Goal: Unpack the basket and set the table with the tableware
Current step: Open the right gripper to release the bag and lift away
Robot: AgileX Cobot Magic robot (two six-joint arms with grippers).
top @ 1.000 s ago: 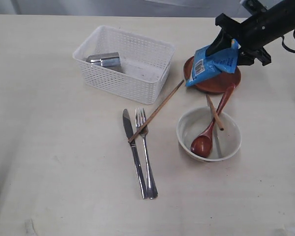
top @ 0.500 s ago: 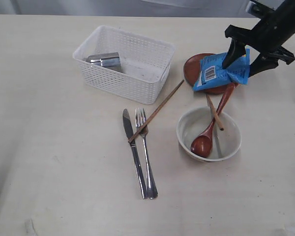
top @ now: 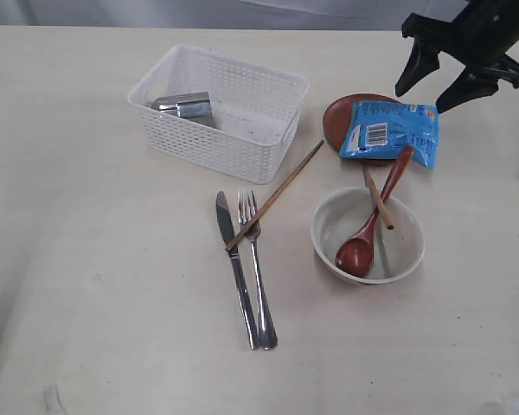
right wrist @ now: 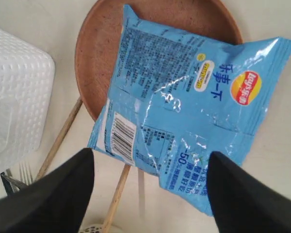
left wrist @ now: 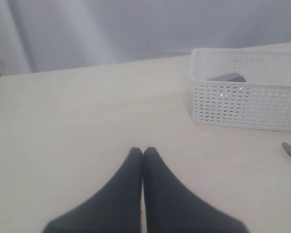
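The white basket [top: 221, 108] holds a steel cup [top: 183, 105] lying on its side. On the table [top: 112, 259] lie a knife [top: 235, 268] and fork [top: 257, 268] with a chopstick [top: 275, 195] across them. A cream bowl [top: 324, 233] holds the reddish wooden spoon [top: 368, 229] and a second chopstick [top: 378, 197]. The blue packet [top: 391, 130] lies partly on the brown plate [top: 339, 117]. My right gripper [top: 424, 98] hangs open above the packet [right wrist: 184, 111], empty. My left gripper [left wrist: 143, 150] is shut on nothing, high over bare table beside the basket [left wrist: 242, 104].
The packet overhangs the plate [right wrist: 97, 58] and lies behind the spoon's handle end. A chopstick [right wrist: 117, 194] runs from under the packet toward the bowl. The table's far edge runs behind the basket.
My right gripper has let go of the blue packet, which now lies flat across the plate. The gripper has lifted up and away to the right, still open.
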